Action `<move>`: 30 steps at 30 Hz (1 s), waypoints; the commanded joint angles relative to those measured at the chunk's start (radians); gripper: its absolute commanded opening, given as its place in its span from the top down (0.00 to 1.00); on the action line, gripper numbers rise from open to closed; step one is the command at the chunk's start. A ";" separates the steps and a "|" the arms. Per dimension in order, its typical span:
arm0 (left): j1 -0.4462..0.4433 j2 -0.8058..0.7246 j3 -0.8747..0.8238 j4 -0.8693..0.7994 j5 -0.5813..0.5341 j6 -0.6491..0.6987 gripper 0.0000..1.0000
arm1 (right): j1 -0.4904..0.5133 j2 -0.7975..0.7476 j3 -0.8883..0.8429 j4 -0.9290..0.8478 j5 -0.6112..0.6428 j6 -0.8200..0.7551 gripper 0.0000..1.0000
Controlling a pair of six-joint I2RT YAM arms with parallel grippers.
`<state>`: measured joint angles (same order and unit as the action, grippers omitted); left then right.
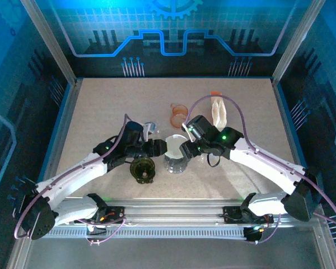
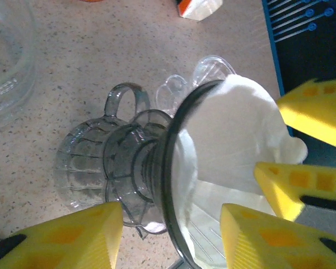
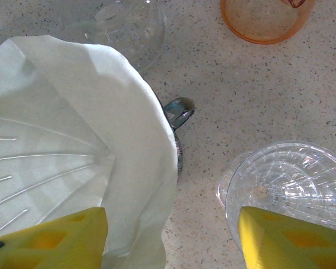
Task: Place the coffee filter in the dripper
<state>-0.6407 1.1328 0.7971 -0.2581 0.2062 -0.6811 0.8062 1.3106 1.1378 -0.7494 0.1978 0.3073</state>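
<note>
The white coffee filter [image 1: 173,143] sits inside a clear glass dripper [image 1: 175,162] at the table's middle, its upper edge [image 2: 252,129] sticking out past the dark rim [image 2: 169,168]. My left gripper [image 1: 158,148] comes in from the left. Its yellow fingers [image 2: 73,241] stand apart on either side of the rim, so the left gripper [image 2: 171,218] is open. My right gripper [image 1: 185,150] meets the filter from the right. It [image 3: 172,224] is open wide, with the filter's loose edge [image 3: 140,213] just inside its left finger [image 3: 50,241]. The dripper's handle [image 3: 179,109] pokes out beyond the filter.
A second clear dripper [image 3: 291,185] stands just right of the filter. A dark one [image 1: 143,169] is at front left. An orange cup [image 1: 178,115], a filter pack [image 1: 218,110] and a clear bowl [image 1: 150,126] sit behind.
</note>
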 commanded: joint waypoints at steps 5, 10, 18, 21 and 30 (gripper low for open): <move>-0.007 0.004 0.056 -0.089 -0.114 0.000 0.59 | 0.005 -0.005 -0.013 0.007 -0.015 0.013 0.36; -0.008 0.002 0.069 -0.122 -0.130 0.001 0.61 | 0.006 -0.001 -0.016 0.010 -0.018 0.017 0.36; -0.008 -0.020 0.065 -0.088 -0.095 -0.014 0.49 | 0.005 -0.005 -0.006 0.010 -0.023 0.015 0.34; -0.008 -0.031 0.074 -0.084 -0.087 -0.018 0.44 | 0.006 -0.012 0.008 0.007 -0.022 0.014 0.33; -0.008 -0.065 0.103 -0.078 -0.090 -0.025 0.38 | 0.002 -0.046 0.062 -0.010 0.000 0.006 0.30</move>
<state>-0.6407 1.0935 0.8589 -0.3382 0.1093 -0.7044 0.8059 1.2984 1.1572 -0.7475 0.1837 0.3111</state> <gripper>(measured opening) 0.621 0.702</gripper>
